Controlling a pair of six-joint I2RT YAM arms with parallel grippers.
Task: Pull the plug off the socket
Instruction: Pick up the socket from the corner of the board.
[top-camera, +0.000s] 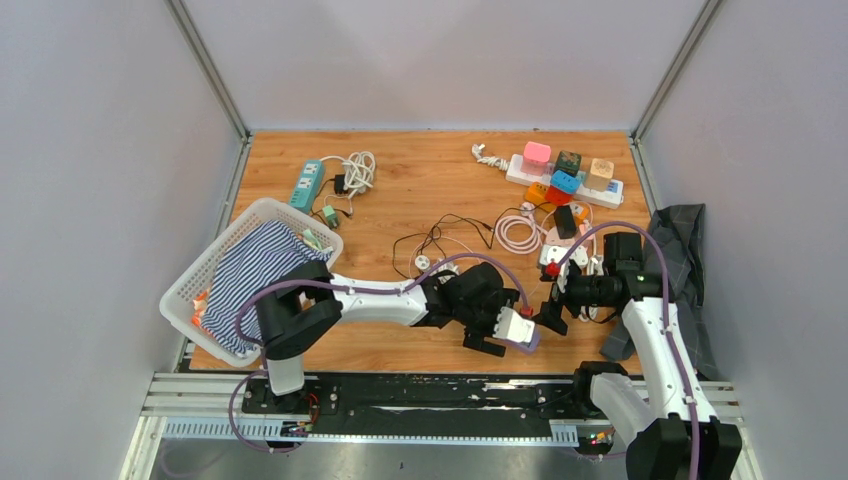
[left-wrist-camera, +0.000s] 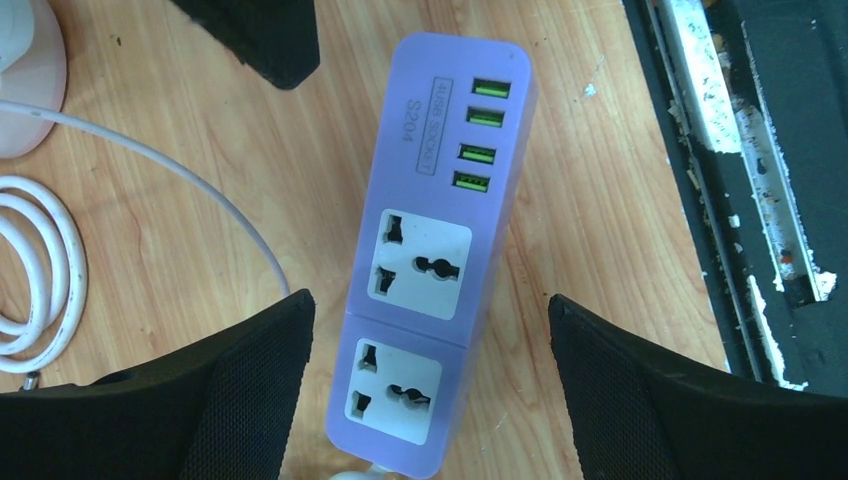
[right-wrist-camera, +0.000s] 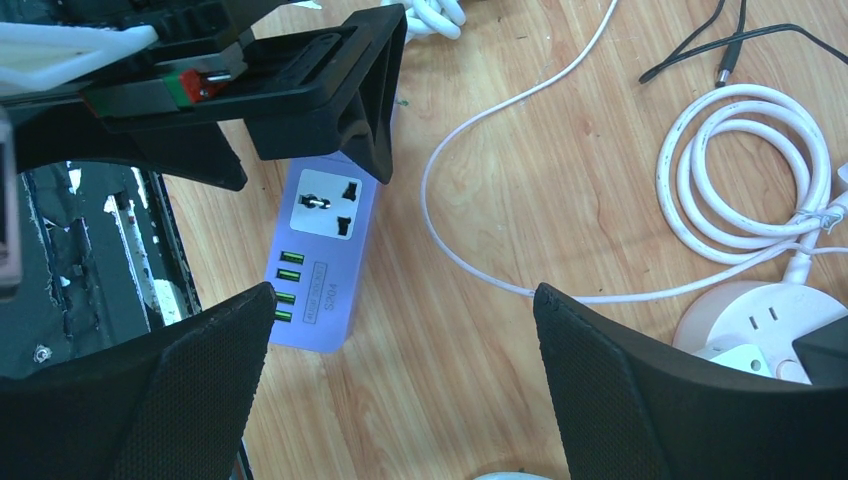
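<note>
A purple power strip (left-wrist-camera: 435, 250) with two universal sockets and several green USB ports lies on the wooden table near the front edge; both sockets show no plug. It also shows in the top view (top-camera: 521, 329) and the right wrist view (right-wrist-camera: 320, 250). My left gripper (left-wrist-camera: 430, 310) is open, its fingers on either side of the strip without touching it. My right gripper (right-wrist-camera: 405, 295) is open and empty, hovering just right of the strip. A round pinkish socket (right-wrist-camera: 760, 315) with a white plug (right-wrist-camera: 735, 355) in it lies under the right finger.
A coiled white cable (right-wrist-camera: 745, 170) and a black cable (top-camera: 440, 235) lie mid-table. A white basket (top-camera: 190, 285) with striped cloth stands left. A white strip with coloured adapters (top-camera: 565, 175) and a green strip (top-camera: 307, 183) lie at the back. The metal rail (left-wrist-camera: 720, 150) borders the table's front edge.
</note>
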